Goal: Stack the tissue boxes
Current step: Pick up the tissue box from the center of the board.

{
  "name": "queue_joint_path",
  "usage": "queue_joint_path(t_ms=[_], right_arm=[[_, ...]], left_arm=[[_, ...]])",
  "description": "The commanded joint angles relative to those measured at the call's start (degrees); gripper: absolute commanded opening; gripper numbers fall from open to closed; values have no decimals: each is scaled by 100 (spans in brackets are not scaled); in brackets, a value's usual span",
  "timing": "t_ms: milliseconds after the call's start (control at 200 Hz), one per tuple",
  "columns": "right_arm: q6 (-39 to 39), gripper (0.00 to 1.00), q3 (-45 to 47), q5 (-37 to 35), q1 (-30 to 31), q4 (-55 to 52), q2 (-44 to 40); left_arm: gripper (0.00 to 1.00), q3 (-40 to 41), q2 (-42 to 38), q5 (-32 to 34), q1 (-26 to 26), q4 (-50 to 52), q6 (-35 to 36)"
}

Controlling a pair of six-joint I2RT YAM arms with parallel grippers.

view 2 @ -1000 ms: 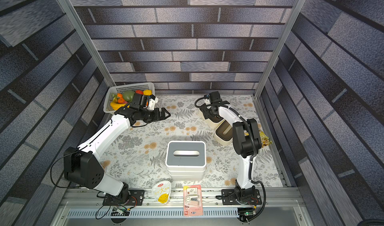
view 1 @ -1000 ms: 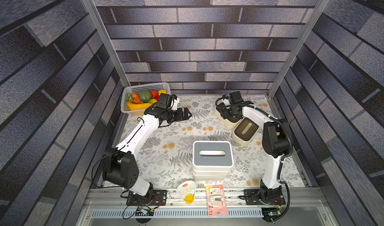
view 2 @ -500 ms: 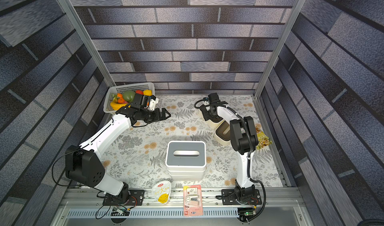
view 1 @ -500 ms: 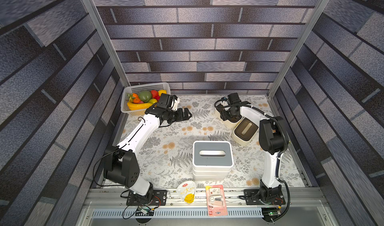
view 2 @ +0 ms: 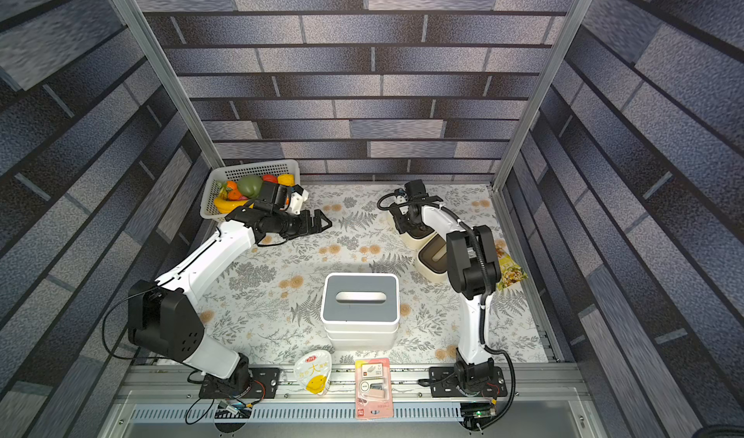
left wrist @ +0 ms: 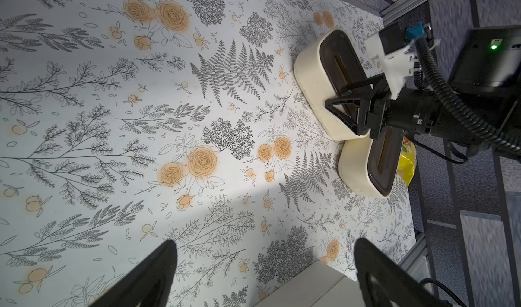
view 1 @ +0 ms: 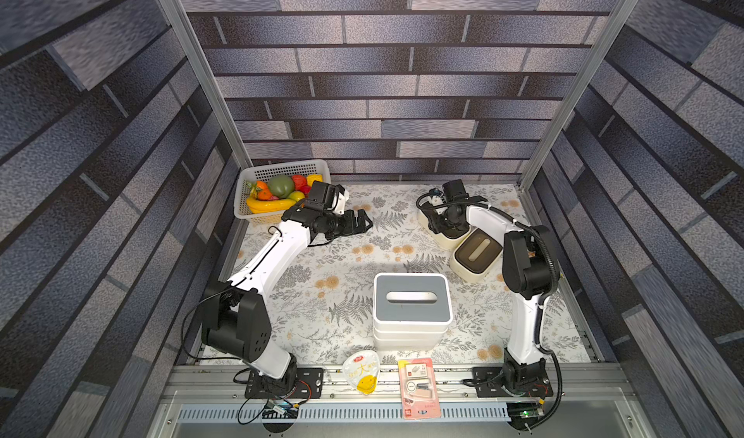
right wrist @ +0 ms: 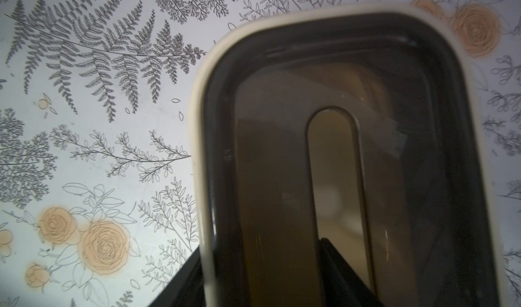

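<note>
**1. Grey-lidded stack** (view 1: 410, 307): one pile of white rectangular tissue boxes at the front centre of the floral table (view 1: 322, 279). Three tiers show, squarely aligned. Only the top lid is visible, grey with an oval slot.

**2. Rounded boxes, cream walls, dark brown slotted lids:** two, both standing flat at the far right of the table, set at an angle and seemingly touching.
- The far brown-lidded box (left wrist: 313, 77) sits under the right gripper.
- The near brown-lidded box (view 1: 477, 251) has nothing on it.

**3. Right gripper** (left wrist: 335, 95): one. One finger is down at the lid's slot and the other is outside the cream long wall, so the fingers straddle that wall. Whether they press it cannot be told.

**4. Left gripper** (view 1: 360, 222): one. Its fingers are spread wide and hold nothing. It is over bare table just beside the basket, well apart from every box.

**5. Fruit basket** (view 1: 282, 169): one, white and perforated, in the far left corner. It holds a yellow banana, a green fruit and several orange and red pieces, too crowded to count.

**6. Front rail:**
- One white-and-yellow packet (view 1: 362, 371).
- One pink blister card (view 1: 418, 387) beside it.

**7. Yellow snack bag** (view 2: 509, 273): one, at the table's right edge, partly hidden behind the right arm.
</note>
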State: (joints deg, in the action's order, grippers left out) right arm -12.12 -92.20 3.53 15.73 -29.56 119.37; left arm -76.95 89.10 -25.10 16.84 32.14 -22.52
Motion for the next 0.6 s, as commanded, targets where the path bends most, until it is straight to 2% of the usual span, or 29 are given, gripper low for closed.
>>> queue_joint_path(t_ms=[0, 256, 296, 371, 596], right_arm=[[-140, 58, -57, 268, -48, -149, 4], [-151, 50, 52, 601, -35, -39, -274], [-144, 48, 70, 645, -35, -57, -536], [-119, 42, 127, 755, -35, -69, -719], [-89, 41, 353, 909, 13, -192, -1389]], left_arm=[[100, 39, 2, -56, -22, -52, 57], [100, 162, -159, -508, -350, -404, -454], [100, 181, -199, -552, -382, -450, -506], [100, 201, -280, -533, -378, -464, -529], [100, 299, -540, -452, -381, -533, -595]])
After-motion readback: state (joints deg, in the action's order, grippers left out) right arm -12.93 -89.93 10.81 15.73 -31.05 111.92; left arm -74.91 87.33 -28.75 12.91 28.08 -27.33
